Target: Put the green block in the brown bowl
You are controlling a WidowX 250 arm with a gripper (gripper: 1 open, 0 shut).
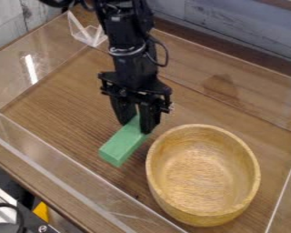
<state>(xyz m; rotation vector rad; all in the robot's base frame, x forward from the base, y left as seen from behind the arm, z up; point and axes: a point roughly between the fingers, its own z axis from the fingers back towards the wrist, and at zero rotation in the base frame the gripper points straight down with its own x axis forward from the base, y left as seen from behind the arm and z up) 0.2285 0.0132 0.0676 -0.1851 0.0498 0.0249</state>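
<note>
Arm: I see my one black arm (126, 41) coming in from the top of the view and reaching down toward the middle of the table, with its wrist pointing almost straight down.

Gripper: my gripper (135, 126) has its two dark fingers (149, 116) closed onto the upper end of the green block, one on each side, so I read it as holding the block at a partway width.

Green block: the green block (119, 146) is tilted, its upper end caught between the fingers and its lower end lifted off the table, just left of the bowl.

Brown bowl: the brown bowl (242, 197) sits upright on the table at the lower right, with nothing inside it. Its rim is just beside the block and the fingers; I cannot tell if they touch.

Table: the table (221, 86) is dark wood grain, and I see clear plastic walls (39, 68) standing around its edges.

Block versus bowl: the block is outside the bowl, at its left rim.
</note>
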